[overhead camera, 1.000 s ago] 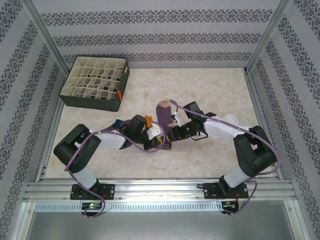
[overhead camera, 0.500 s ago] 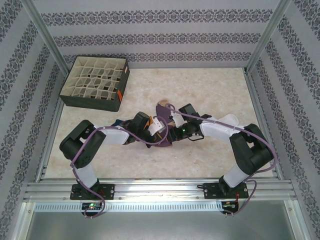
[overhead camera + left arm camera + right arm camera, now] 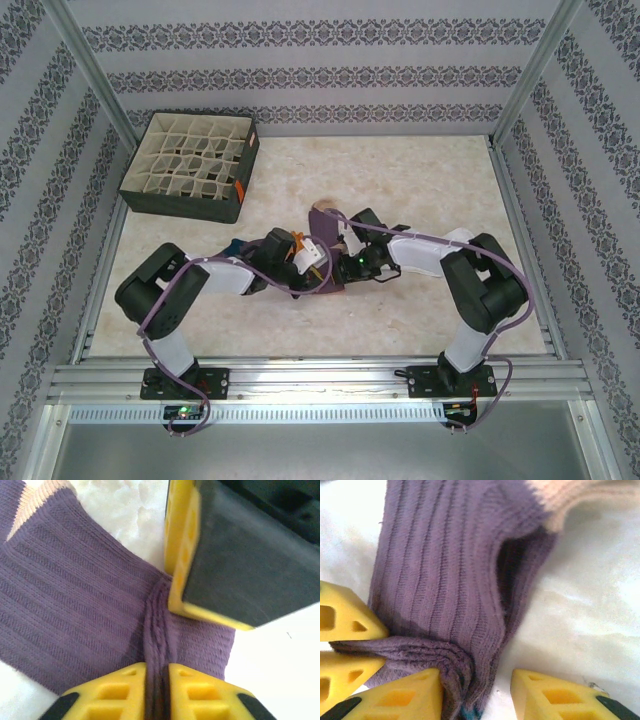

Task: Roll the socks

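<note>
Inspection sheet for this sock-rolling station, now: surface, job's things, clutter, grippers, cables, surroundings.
Surface: pale marbled table, flat.
Job's things: purple sock with a tan patch, lying mid-table, one edge bunched up between the arms.
Clutter: dark box with beige dividers, far left corner.
Grippers: left gripper pinches a fold of the purple sock; right gripper open, one finger against the bunched edge.
Cables: purple cables loop along both arms.
Surroundings: patterned walls; metal frame rails at the near edge.
</note>
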Robot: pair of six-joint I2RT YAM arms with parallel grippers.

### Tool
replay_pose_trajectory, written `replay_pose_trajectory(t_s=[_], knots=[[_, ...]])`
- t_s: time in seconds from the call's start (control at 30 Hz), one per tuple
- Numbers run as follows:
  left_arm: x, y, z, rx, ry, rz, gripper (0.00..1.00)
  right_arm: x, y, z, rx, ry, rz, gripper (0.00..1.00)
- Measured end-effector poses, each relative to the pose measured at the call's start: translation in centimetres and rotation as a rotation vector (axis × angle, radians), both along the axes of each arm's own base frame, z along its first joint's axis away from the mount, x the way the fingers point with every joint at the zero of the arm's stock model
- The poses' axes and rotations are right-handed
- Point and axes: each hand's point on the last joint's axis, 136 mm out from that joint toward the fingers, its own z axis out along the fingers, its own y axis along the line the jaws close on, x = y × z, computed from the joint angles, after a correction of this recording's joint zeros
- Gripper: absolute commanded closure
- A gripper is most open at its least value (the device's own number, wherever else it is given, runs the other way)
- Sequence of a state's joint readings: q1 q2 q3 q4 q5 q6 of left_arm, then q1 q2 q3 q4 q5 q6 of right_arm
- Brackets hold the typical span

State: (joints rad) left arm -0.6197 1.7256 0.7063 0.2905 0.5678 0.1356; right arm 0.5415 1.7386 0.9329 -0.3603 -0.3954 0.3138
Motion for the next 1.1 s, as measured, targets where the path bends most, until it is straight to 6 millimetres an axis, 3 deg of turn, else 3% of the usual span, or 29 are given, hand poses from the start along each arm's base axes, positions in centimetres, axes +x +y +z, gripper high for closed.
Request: replay_pose_trajectory(t_s=[0.13, 0.5, 0.8, 0.9, 1.0, 1.1], knots=[[-0.8, 0.8, 1.1, 0.004, -0.093, -0.039, 0.65, 0.0, -0.1, -0.1, -0.016, 0.027, -0.017, 0.58], [-1.0, 1.5, 4.8, 0.011, -0.449, -0.181, 0.54, 0.0, -0.1, -0.2, -0.041, 0.069, -0.024, 0.55], [-2.3, 0.6, 3.7, 0.106, -0.596, -0.345, 0.64, 0.0, -0.1, -0.3, -0.057, 0.096, -0.023, 0.56], [-2.9, 0.3, 2.6, 0.146, -0.603, -0.397, 0.63, 0.0, -0.1, -0.3, -0.062, 0.103, -0.023, 0.56], [-3.0, -0.2, 1.5, 0.185, -0.612, -0.439, 0.55, 0.0, -0.1, -0.3, -0.064, 0.106, -0.023, 0.56], [-2.9, -0.5, 0.4, 0.212, -0.611, -0.463, 0.56, 0.0, -0.1, -0.3, -0.064, 0.105, -0.023, 0.56]])
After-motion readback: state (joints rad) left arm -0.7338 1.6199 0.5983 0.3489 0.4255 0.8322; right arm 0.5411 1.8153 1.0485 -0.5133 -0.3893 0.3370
